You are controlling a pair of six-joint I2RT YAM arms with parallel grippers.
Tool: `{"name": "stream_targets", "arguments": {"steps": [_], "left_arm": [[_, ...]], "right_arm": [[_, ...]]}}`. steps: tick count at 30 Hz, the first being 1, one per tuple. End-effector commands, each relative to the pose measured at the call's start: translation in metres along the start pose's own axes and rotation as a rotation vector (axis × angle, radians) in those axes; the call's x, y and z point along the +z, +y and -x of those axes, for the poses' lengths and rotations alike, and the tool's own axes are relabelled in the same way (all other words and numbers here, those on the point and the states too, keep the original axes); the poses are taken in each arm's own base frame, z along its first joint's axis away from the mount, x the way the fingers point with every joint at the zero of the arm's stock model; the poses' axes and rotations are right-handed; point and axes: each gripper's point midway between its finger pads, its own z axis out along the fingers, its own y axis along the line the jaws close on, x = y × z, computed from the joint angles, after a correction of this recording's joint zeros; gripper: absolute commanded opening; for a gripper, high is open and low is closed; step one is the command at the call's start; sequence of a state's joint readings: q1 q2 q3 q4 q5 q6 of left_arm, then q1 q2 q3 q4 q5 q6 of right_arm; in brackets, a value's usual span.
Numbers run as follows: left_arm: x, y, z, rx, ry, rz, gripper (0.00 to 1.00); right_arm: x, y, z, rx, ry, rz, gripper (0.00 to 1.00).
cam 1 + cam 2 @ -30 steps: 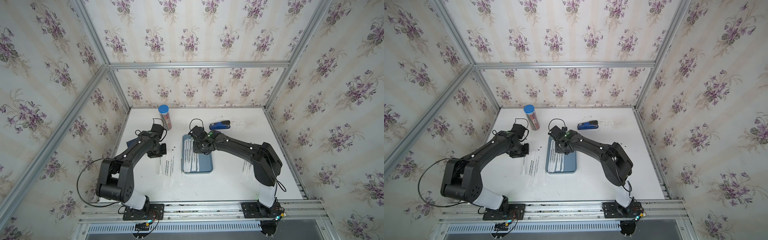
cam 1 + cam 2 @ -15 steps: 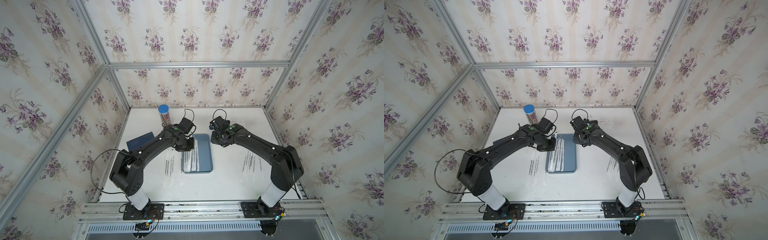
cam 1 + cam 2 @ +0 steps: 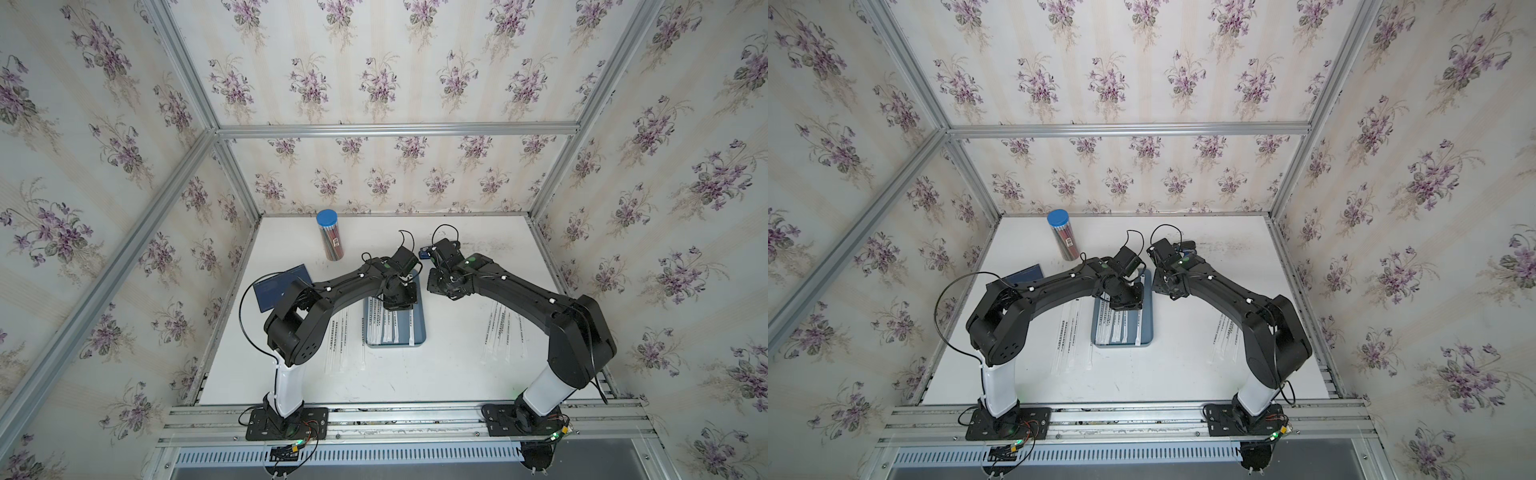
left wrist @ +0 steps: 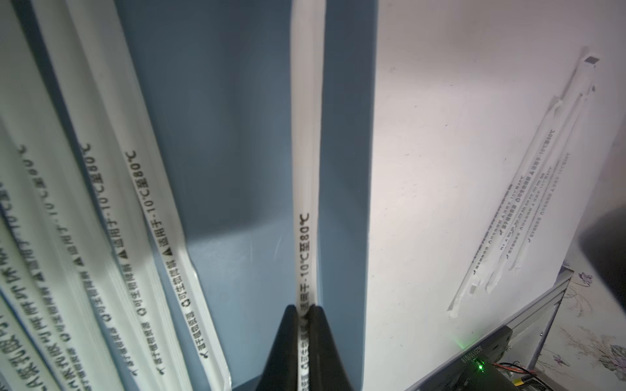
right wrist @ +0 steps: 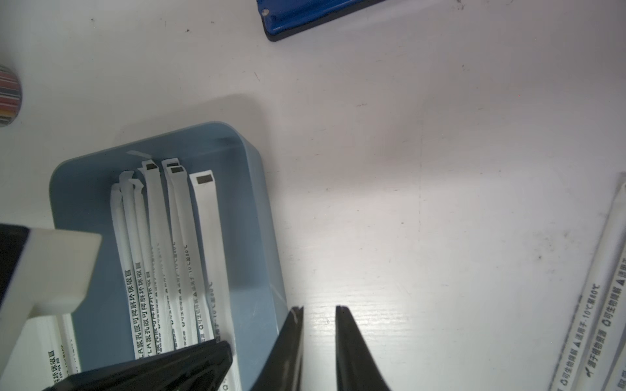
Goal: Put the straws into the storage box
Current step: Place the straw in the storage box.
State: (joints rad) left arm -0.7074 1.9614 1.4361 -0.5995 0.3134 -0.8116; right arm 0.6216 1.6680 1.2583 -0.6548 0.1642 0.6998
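Observation:
The grey-blue storage box (image 3: 423, 328) (image 3: 1149, 328) lies mid-table with several white printed straws (image 3: 386, 328) (image 5: 159, 237) lying lengthwise in it. My left gripper (image 3: 399, 305) (image 4: 304, 309) hangs over the box's far end, shut on one straw (image 4: 306, 169) that is held above the box floor (image 4: 237, 135) close to its right wall. My right gripper (image 3: 446, 291) (image 5: 319, 308) is just outside the box's right rim (image 5: 267, 210), low over bare table, jaws a little apart with nothing between them. More straws lie on the table left (image 3: 345, 340) and right (image 3: 503, 332) (image 5: 596, 304) of the box.
A clear pencil tube with a blue cap (image 3: 330, 235) stands at the back left. A dark navy notebook (image 3: 282, 286) lies at the left edge, partly under my left arm. A blue stapler (image 5: 305, 17) lies behind my right gripper. Walls enclose three sides of the table.
My left arm swung from the table left of the box to over the box, carrying a straw. My right gripper left the box and moved to its right side.

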Motion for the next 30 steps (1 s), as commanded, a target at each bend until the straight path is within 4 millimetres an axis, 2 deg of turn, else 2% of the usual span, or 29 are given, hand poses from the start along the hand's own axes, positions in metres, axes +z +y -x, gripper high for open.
{"name": "stream_targets", "arguments": {"steps": [1, 14, 30], "left_arm": [[0.004, 0.008, 0.006, -0.016, -0.030, 0.031, 0.09], [0.010, 0.028, 0.019, -0.020, -0.036, 0.049, 0.10], [0.024, 0.044, 0.015, -0.014, -0.012, 0.068, 0.10]], "right_arm": [[0.000, 0.001, 0.002, -0.004, -0.011, 0.008, 0.23], [0.004, 0.003, -0.001, -0.002, 0.002, 0.014, 0.23], [0.006, 0.005, 0.000, -0.007, 0.005, 0.012, 0.22]]}}
